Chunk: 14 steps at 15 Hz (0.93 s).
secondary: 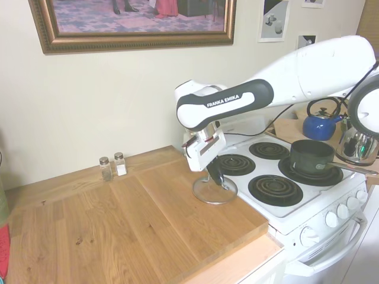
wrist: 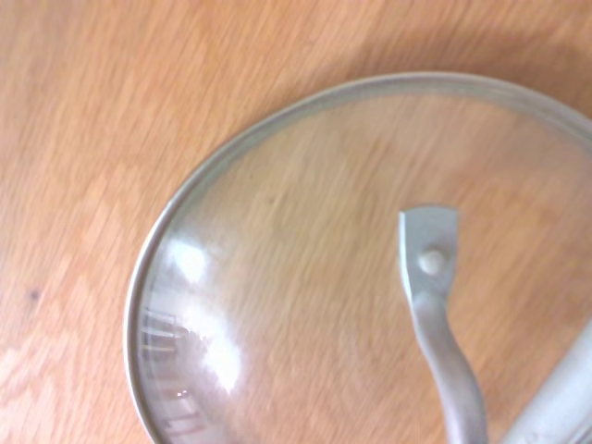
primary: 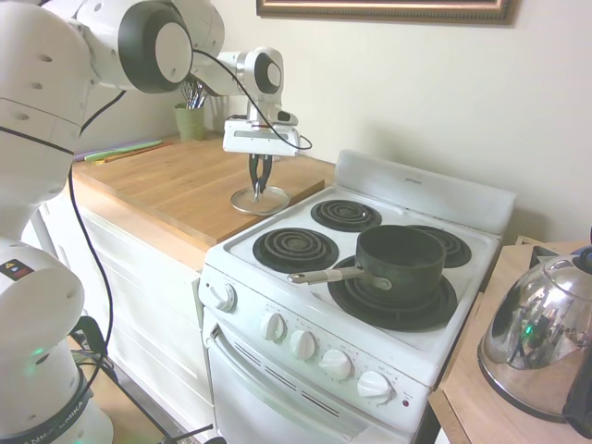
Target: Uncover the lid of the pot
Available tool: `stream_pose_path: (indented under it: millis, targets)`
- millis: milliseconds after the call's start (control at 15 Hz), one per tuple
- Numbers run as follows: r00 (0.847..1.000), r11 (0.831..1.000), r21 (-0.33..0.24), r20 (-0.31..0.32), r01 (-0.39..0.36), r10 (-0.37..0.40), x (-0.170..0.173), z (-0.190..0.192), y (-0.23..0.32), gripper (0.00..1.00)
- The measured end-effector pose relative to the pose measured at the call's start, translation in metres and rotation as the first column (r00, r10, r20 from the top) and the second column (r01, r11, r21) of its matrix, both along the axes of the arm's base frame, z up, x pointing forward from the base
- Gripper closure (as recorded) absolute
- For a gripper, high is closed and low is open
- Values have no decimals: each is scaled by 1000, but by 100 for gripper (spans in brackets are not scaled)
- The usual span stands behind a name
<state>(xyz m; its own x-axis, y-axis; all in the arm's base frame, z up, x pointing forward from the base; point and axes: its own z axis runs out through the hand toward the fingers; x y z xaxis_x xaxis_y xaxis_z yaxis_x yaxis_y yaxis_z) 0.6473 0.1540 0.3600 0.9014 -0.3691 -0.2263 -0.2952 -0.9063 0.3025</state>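
Both fingers of the pincer [primary: 261, 188] seem nearly closed around the lid [primary: 260, 200] handle.

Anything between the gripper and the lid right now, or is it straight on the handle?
Nothing visible stands between them. The gripper is right at the lid's upright handle, and the lid lies flat on the wooden counter. The pot sits uncovered on the stove.

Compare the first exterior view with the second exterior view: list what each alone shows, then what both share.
Only the first shows the green utensil cup and the chrome kettle up close. Only the second shows the two shakers and the blue kettle. Both show the lid lying on the wooden counter, the hand at its handle, and the uncovered pot on the stove.
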Motion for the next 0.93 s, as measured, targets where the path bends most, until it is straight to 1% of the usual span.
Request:
stream_pose_path:
  millis: [133,200,333,600,800,933]
  targets:
    - [1000,1000,-12,-4,-11,11,0,0,7,0]
    - [1000,999,-30,5,-16,16,0,0,10,0]
    - [999,997,-77,38,-25,28,1,1,16,0]
    - [993,994,-110,115,-21,34,1,6,30,0]
    - [976,988,-153,212,-22,54,-21,19,51,0]
    - [957,986,-167,284,-15,63,-44,45,59,0]
